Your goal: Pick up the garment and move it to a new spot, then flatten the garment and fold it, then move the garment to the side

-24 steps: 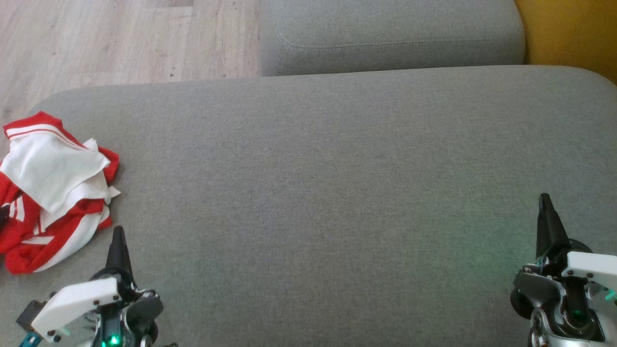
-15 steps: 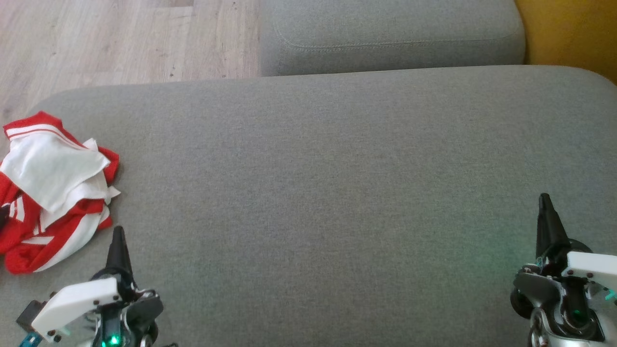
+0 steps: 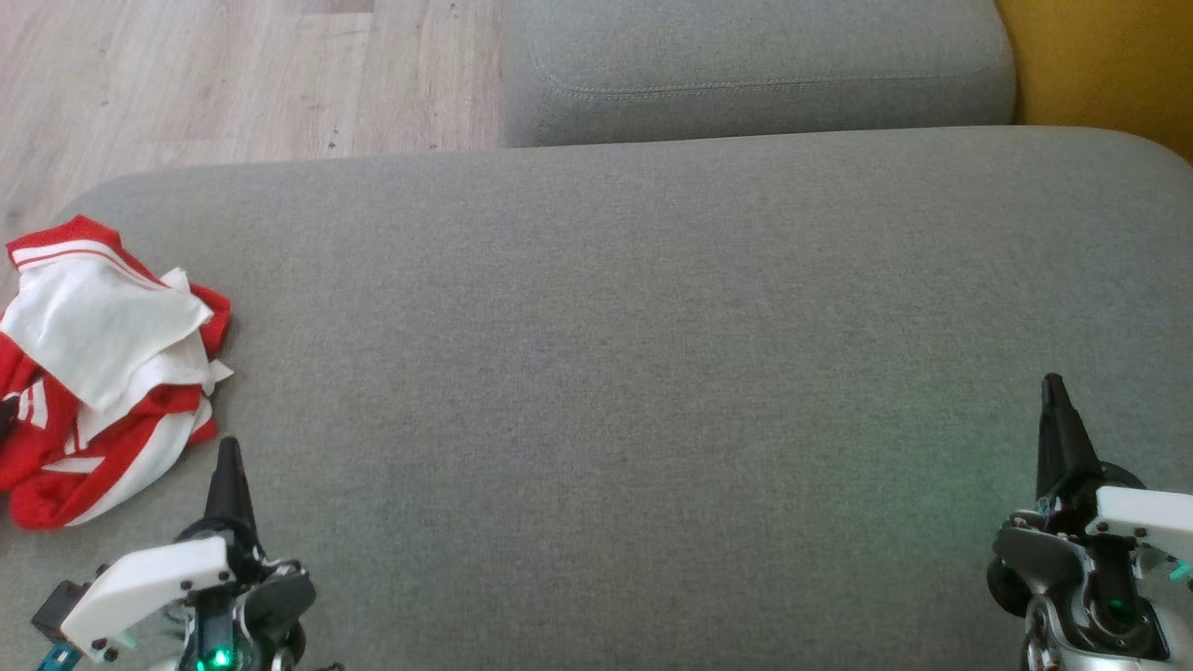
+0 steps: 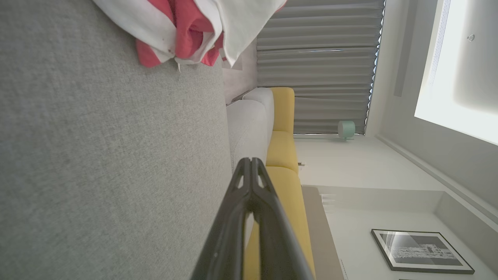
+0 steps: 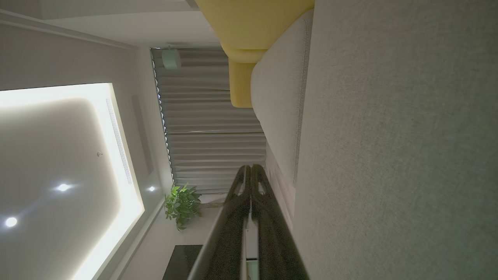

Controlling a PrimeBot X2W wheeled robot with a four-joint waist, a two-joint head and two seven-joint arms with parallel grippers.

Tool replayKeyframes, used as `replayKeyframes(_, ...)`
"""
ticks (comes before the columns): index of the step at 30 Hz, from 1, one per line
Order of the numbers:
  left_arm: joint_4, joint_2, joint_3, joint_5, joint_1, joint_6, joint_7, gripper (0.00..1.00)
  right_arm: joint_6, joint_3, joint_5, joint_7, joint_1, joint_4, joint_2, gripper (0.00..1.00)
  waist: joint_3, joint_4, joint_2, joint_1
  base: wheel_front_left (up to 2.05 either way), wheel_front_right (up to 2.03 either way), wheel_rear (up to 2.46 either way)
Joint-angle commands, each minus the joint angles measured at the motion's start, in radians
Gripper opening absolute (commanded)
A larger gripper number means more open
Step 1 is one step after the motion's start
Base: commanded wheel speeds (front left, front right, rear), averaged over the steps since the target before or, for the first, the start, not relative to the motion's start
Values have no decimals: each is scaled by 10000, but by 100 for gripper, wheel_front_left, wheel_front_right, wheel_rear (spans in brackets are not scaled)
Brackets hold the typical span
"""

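The garment, red with white panels and stripes, lies crumpled at the left edge of the grey cushion. In the left wrist view the garment hangs at the top, well beyond the fingertips. My left gripper sits at the lower left, just right of and below the garment, shut with nothing between its fingers. My right gripper rests far away at the lower right, also shut and empty, its fingers pressed together.
A second grey cushion lies behind the big one. Wooden floor shows at the upper left and a yellow seat at the upper right. The cushion's left edge runs close by the garment.
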Motion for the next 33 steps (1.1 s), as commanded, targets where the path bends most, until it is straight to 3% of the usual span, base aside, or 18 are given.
replayKeyframes(1,-378,60,392,-54,-171,-65,34,0,-6,204,70,61,-207,-389,-52,0,0,0,0,0,0,0,0)
replayKeyframes(33,-378,60,392,-54,-171,-65,33,0,-6,204,71,61,-207,-389,-52,0,0,0,0,0,0,0,0)
